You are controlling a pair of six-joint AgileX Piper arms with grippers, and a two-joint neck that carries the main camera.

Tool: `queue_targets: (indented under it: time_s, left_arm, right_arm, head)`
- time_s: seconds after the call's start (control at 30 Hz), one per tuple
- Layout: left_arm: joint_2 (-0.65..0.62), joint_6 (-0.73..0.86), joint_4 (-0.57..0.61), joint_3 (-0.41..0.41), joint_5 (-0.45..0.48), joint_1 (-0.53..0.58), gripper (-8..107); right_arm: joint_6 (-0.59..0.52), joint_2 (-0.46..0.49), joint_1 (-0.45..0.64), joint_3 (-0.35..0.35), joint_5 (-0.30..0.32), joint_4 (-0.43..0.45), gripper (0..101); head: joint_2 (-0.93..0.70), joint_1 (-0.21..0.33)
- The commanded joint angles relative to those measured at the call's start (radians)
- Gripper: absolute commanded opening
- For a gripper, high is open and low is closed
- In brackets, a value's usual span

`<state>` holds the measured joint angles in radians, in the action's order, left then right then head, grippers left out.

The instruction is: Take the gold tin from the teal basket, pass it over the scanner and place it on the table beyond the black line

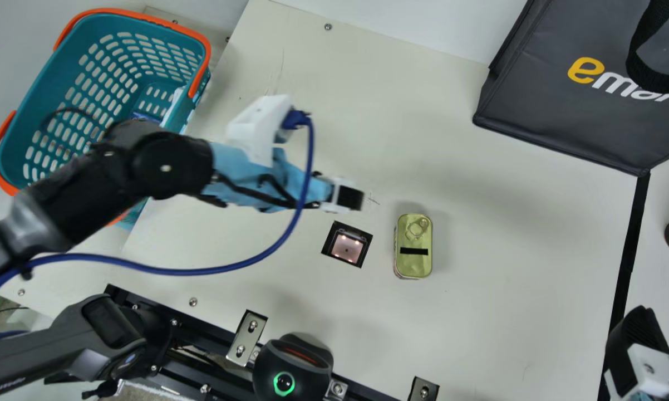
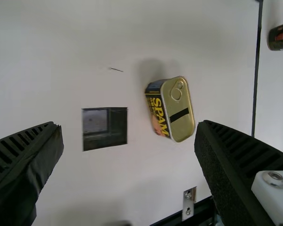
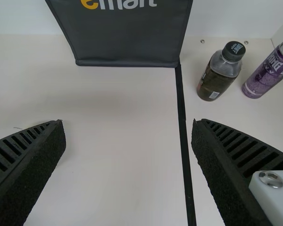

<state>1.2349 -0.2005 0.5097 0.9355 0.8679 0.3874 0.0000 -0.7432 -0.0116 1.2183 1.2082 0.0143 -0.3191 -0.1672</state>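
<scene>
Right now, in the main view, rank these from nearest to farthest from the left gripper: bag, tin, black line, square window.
From the left gripper:
1. Square window, just below it
2. Tin, lower right
3. Bag, upper right
4. Black line, far right

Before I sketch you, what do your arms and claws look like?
My left arm is black and grey, with light-blue covering, white housing and blue cable. My left claw and right claw have black ribbed fingers and white brackets.
</scene>
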Motion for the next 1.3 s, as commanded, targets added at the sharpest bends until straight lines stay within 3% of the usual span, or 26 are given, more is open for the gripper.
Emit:
queue_targets:
  time_s: [0.0, 0.23, 0.5, 0.73, 1.27]
  left_arm:
    - [-0.083, 0.072, -0.009, -0.017, 0.024, -0.091, 90]
    - [-0.226, 0.156, -0.082, -0.041, 0.09, -0.251, 90]
    - [-0.352, 0.189, -0.227, -0.035, 0.143, -0.349, 90]
    - [-0.368, 0.191, -0.245, -0.035, 0.154, -0.354, 90]
    - [-0.368, 0.191, -0.245, -0.035, 0.154, -0.354, 90]
  right_arm:
    - [0.0, 0.0, 0.0, 0.0, 0.0, 0.0, 95]
    - [0.0, 0.0, 0.0, 0.0, 0.0, 0.0, 95]
    - [0.0, 0.0, 0.0, 0.0, 0.0, 0.0, 95]
    - [0.0, 0.0, 0.0, 0.0, 0.0, 0.0, 95]
    - [0.0, 0.0, 0.0, 0.0, 0.0, 0.0, 95]
  head:
    - [-0.002, 0.029]
    - [-0.002, 0.029]
    - [-0.002, 0.029]
    - [-0.002, 0.029]
    - [0.347, 0.029]
